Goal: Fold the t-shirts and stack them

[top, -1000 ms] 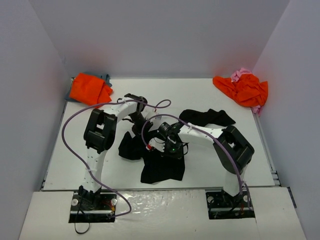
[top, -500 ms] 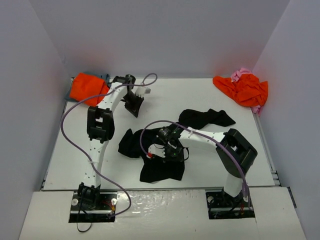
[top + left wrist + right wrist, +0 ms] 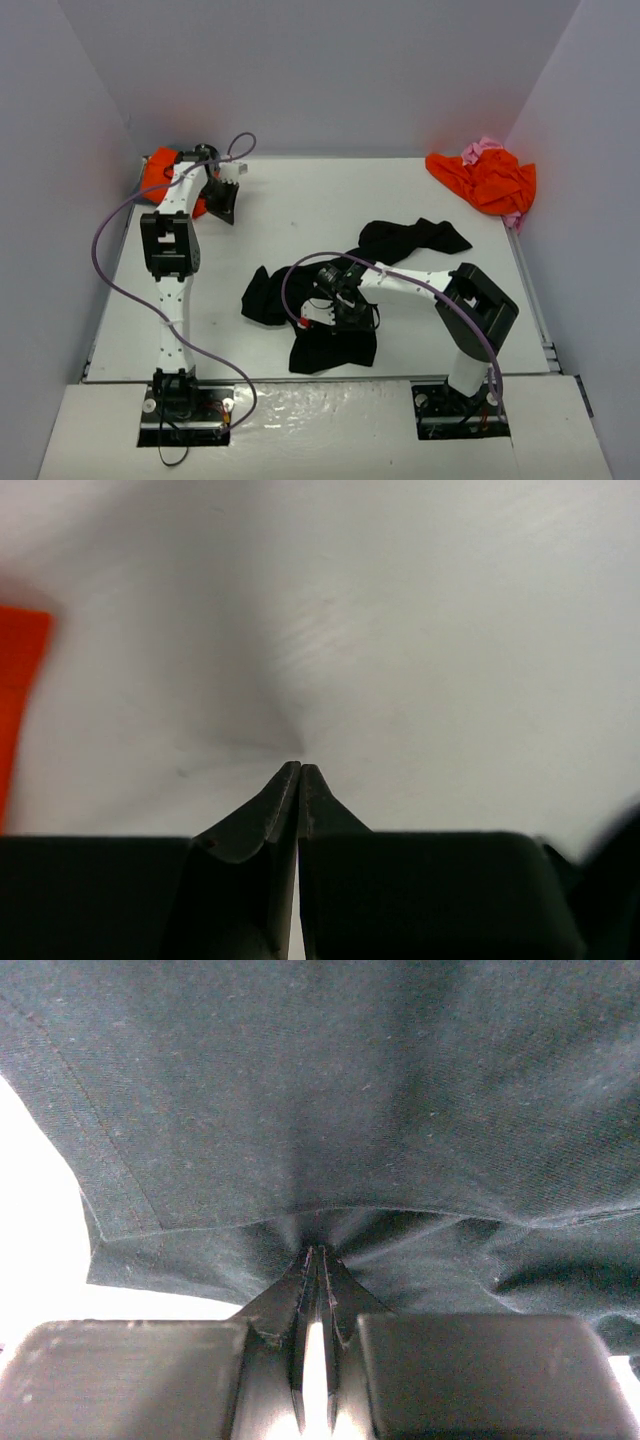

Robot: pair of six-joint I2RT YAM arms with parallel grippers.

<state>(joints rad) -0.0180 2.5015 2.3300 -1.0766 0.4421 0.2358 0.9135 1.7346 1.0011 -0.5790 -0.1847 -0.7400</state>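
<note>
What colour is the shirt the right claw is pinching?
The t-shirt is black, clearest in the right wrist view.

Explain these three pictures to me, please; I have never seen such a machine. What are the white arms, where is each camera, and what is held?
They are two robot arms at the near edge of a white table. The wide picture looks down from above; each close picture comes from a camera on one wrist. The right pincer is shut on the black t-shirt. The left pincer is shut and empty, beside the left orange t-shirt in the far corner. The right orange t-shirt lies heaped with a pink t-shirt in the other far corner.
</note>
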